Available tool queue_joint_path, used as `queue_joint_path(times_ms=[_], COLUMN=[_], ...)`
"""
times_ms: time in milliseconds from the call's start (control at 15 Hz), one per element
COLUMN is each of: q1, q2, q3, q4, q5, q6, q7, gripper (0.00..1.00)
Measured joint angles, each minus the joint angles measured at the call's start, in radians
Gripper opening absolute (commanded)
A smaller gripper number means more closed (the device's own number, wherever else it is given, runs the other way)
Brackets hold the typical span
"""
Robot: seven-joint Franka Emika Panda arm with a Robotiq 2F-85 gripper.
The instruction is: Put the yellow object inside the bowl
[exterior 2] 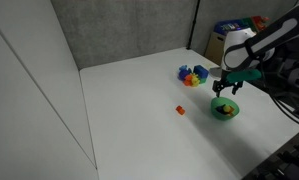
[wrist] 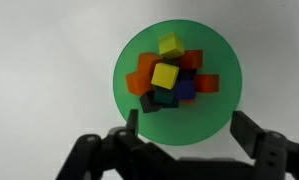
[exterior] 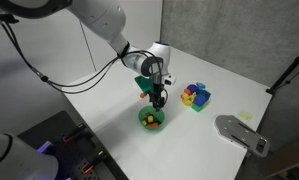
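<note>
The small green bowl point(wrist: 174, 85) lies straight below the wrist camera and holds a pile of several coloured blocks. A yellow block point(wrist: 165, 76) sits on top of the pile in the middle, and another yellow block point(wrist: 170, 45) lies at the far side of it. My gripper point(wrist: 186, 135) is open and empty, its two black fingers spread over the bowl's near rim. In both exterior views the gripper point(exterior: 159, 98) point(exterior 2: 226, 90) hangs just above the bowl point(exterior: 151, 119) point(exterior 2: 225, 109).
A blue-green-red-yellow block cluster point(exterior: 196, 96) point(exterior 2: 193, 75) stands on the white table beyond the bowl. A tiny red piece point(exterior 2: 179, 110) lies on the table beside the bowl. A grey flat device point(exterior: 239, 130) rests near the table's edge.
</note>
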Motion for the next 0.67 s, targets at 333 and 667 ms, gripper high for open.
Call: queue_joint_path(times_ms=[333, 667], q1=[0.0, -0.003], q2=[-0.116, -0.218], q3=[0.036, 0.071], q4=[0.028, 0.012], q5=[0.0, 0.0], q6=[-0.175, -0.235], q7=[-0.031, -0.1], gripper=[1.0, 1.0])
